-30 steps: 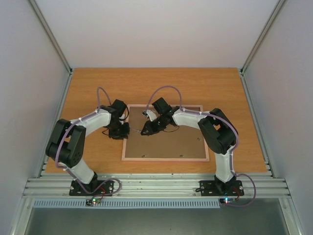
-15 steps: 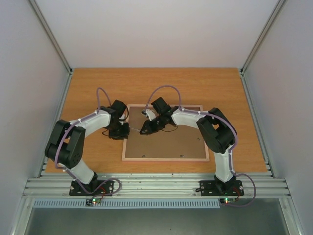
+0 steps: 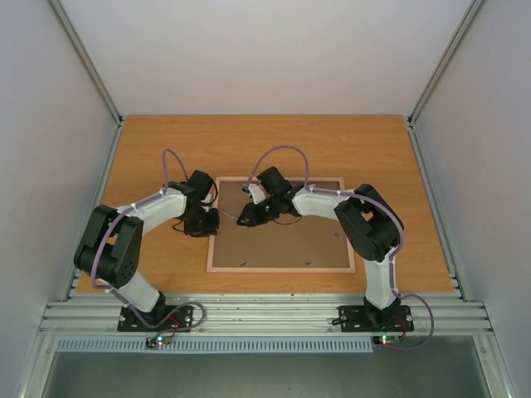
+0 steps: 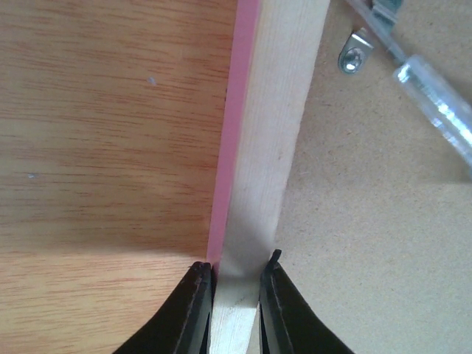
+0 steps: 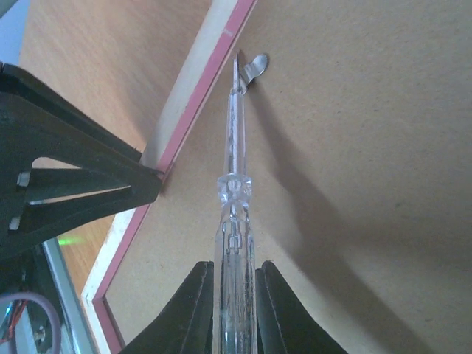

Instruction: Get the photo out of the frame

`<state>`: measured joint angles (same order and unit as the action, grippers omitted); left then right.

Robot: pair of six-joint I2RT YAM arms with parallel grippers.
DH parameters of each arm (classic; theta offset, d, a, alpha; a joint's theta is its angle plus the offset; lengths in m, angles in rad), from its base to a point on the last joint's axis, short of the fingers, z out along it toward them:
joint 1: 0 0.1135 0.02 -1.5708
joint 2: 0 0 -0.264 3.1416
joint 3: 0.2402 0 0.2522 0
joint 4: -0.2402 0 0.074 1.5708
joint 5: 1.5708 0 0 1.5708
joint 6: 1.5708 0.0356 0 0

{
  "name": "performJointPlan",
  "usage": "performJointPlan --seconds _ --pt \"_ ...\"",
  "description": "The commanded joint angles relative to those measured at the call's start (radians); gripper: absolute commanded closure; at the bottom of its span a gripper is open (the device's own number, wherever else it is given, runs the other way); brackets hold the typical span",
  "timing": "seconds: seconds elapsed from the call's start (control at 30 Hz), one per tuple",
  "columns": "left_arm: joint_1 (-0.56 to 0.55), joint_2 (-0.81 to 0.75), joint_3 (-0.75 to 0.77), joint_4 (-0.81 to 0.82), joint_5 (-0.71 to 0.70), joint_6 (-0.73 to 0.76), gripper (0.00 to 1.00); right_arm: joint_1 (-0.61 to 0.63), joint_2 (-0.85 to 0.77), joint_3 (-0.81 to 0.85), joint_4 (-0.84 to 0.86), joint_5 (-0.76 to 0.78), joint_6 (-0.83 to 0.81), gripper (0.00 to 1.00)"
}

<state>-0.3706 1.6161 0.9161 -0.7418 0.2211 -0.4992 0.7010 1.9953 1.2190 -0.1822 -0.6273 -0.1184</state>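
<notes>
Frame face-down; left gripper clamps its rail; right gripper grips clear screwdriver, tip at metal clip.

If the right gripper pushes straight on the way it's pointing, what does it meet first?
The right gripper holds a clear screwdriver that leads, its tip apparently at the metal tab on the backing board. Just beyond comes the rail of the frame. Contact itself is unclear.

Our left gripper, clamped on the frame, and the screwdriver crowd the metal clip; we see the backing board's near half open.
</notes>
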Motion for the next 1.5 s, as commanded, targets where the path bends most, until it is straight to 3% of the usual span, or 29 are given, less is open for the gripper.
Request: performJointPlan --seconds 0.0,0.33,0.43,0.8,1.07,1.27,1.47 --pt "-0.004 -0.008 -0.037 -0.005 0.034 -0.062 0.85 -0.022 -0.046 -0.038 0.041 0.117 0.051 0.99" --pt "-0.004 -0.039 -0.039 0.003 0.032 -0.092 0.83 -0.029 -0.141 -0.123 0.098 0.11 0.048 0.99" --pt "-0.004 -0.066 -0.026 -0.005 0.015 -0.097 0.78 -0.046 -0.205 -0.149 0.098 0.114 0.038 0.99" --pt "0.004 -0.215 0.073 -0.118 -0.123 -0.059 0.45 -0.242 -0.501 -0.321 0.029 0.215 0.014 0.99" --pt "0.078 -0.32 0.063 -0.144 -0.156 -0.012 0.27 -0.383 -0.661 -0.387 -0.008 0.455 -0.047 0.99" --pt "0.138 -0.364 0.023 -0.131 -0.123 0.015 0.2 -0.506 -0.661 -0.411 0.06 0.65 -0.079 0.99" --pt "0.154 -0.362 -0.009 -0.111 -0.08 0.022 0.15 -0.645 -0.547 -0.371 0.097 0.711 -0.117 0.99"
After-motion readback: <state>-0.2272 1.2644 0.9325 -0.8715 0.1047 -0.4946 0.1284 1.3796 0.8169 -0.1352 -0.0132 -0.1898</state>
